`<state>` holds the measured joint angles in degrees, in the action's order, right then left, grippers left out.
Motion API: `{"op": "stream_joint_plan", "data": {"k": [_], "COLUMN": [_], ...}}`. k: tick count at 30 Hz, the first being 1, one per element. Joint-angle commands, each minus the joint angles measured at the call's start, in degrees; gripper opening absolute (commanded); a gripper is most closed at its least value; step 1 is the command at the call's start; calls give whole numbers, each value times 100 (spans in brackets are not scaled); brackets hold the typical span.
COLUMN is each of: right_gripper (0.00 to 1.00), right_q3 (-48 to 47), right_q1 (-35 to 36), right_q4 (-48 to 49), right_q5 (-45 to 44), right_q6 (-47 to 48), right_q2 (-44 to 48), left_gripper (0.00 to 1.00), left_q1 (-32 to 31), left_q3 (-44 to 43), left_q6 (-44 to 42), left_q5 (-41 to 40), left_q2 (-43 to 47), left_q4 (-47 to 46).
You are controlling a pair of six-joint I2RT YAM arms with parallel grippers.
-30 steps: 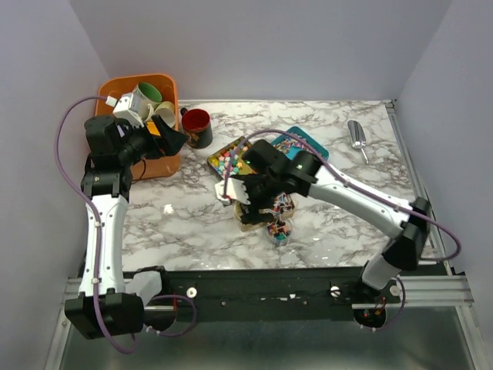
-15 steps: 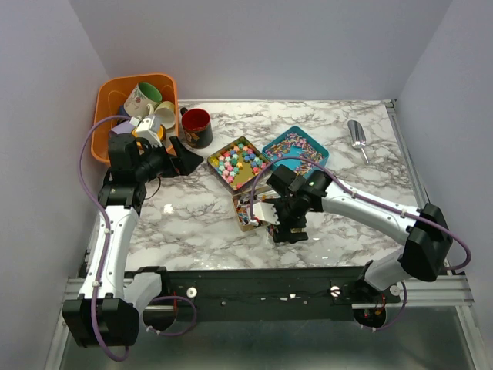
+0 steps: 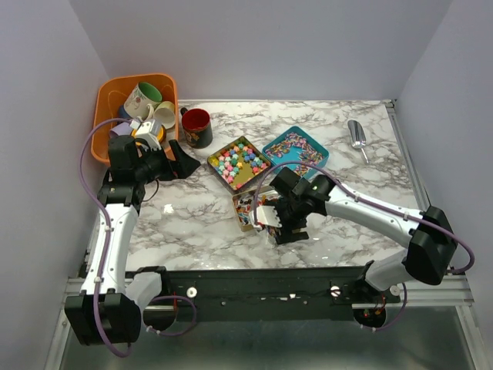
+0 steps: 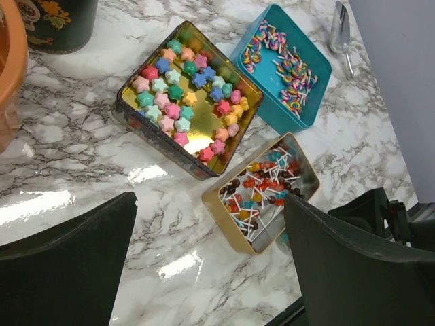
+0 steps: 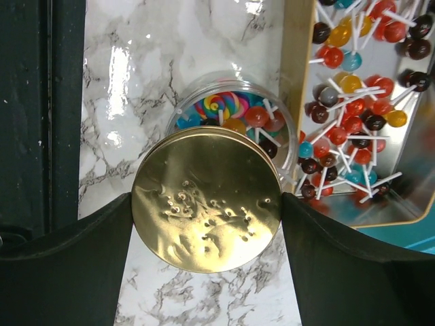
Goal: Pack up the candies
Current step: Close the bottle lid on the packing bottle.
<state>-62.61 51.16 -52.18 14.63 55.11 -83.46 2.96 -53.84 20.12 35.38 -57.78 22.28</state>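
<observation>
My right gripper (image 3: 286,222) is clamped on the gold lid (image 5: 206,200), one finger on each edge, and holds it over the clear jar (image 5: 285,136) at the near middle of the table (image 3: 192,216). The candies (image 5: 231,112) I am packing are lollipops on white sticks, and they lie in this jar. More of them lie in the small gold tin (image 5: 360,102) just beside it, to the far left. My left gripper (image 4: 209,204) hangs spread wide and empty at the far left, well apart from the jar.

My worry is the alignment. In the right wrist view the lid covers only part of the jar mouth, and the rim shows on one side. If I lower now, I think the lid will land on the rim, and the jar may tip or slide and spill. Some sticks seem to stand near the rim, so one could be trapped under the lid. Also, the finger on the tin side is close to the small gold tin and could knock it.
</observation>
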Motion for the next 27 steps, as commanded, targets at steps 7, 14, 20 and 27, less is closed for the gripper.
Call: {"op": "stream_joint_plan", "data": {"k": [7, 14, 20, 27], "right_gripper": [76, 76, 75, 75], "right_q3": [-911, -902, -639, -454], "right_q1": [-9, 70, 307, 430], "right_q4": [-117, -204, -152, -73], "right_q5": [330, 313, 146, 58], "right_q6": [-106, -18, 237, 360], "right_q2": [-82, -276, -311, -311], "left_gripper": [99, 99, 99, 99], "left_q1": [47, 90, 187, 258], "left_q3": [-38, 6, 58, 58], "left_q6": [-78, -70, -8, 1], "left_q5": [4, -31, -31, -31], "left_q2": [21, 74, 91, 74], "left_q4": [-22, -31, -66, -75]}}
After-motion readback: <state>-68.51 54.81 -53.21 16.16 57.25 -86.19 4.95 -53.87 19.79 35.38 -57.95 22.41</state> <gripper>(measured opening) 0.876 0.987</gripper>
